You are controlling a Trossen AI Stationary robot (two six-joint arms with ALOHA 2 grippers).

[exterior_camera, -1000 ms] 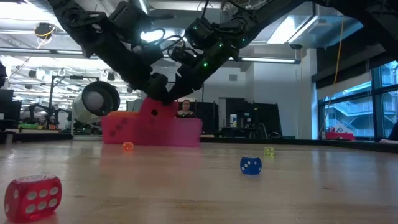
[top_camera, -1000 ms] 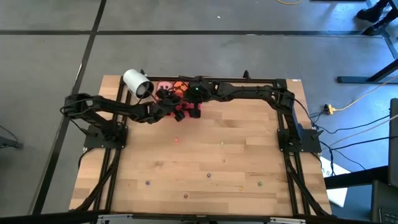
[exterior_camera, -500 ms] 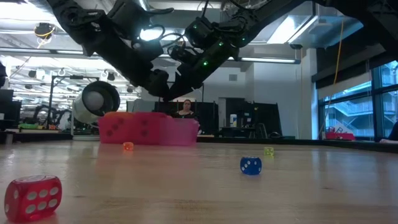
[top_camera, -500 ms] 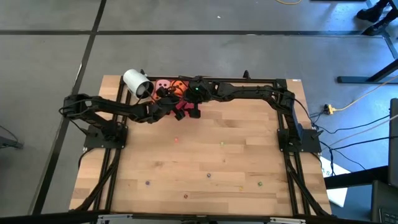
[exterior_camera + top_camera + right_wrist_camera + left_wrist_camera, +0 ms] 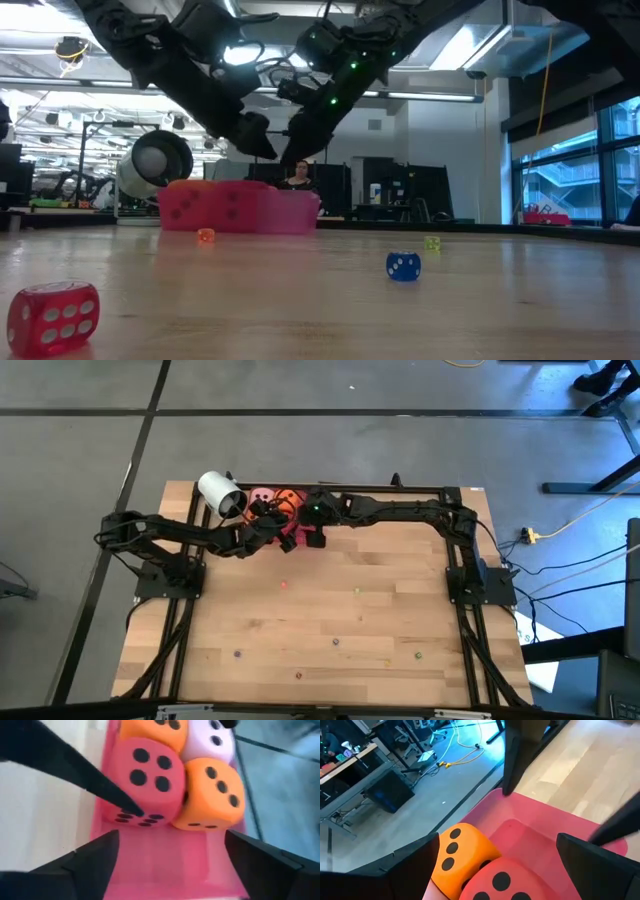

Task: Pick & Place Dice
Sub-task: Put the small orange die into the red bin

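Several dice lie packed together at the left end of the pink-red tray (image 5: 165,865), which sits at the table's far edge. They are a red die (image 5: 142,777), an orange die (image 5: 212,795), a pale pink die (image 5: 212,740) and a second orange die (image 5: 152,727). My left gripper (image 5: 262,148) hangs open just above them; its wrist view shows an orange die (image 5: 462,852) and the red die (image 5: 505,880). My right gripper (image 5: 172,834) stands open over the tray's bare right half, pointing at the dice. Neither holds anything.
A white cylinder (image 5: 220,493) lies left of the tray. Small dice are scattered over the wooden table: a red one (image 5: 53,317), a blue one (image 5: 403,265), an orange one (image 5: 205,236) and a yellow one (image 5: 431,242). A person (image 5: 297,175) sits in the room behind.
A die that stood higher under the two grippers has dropped level with the others in the tray. My right gripper has then tipped and drawn slightly back from the dice.
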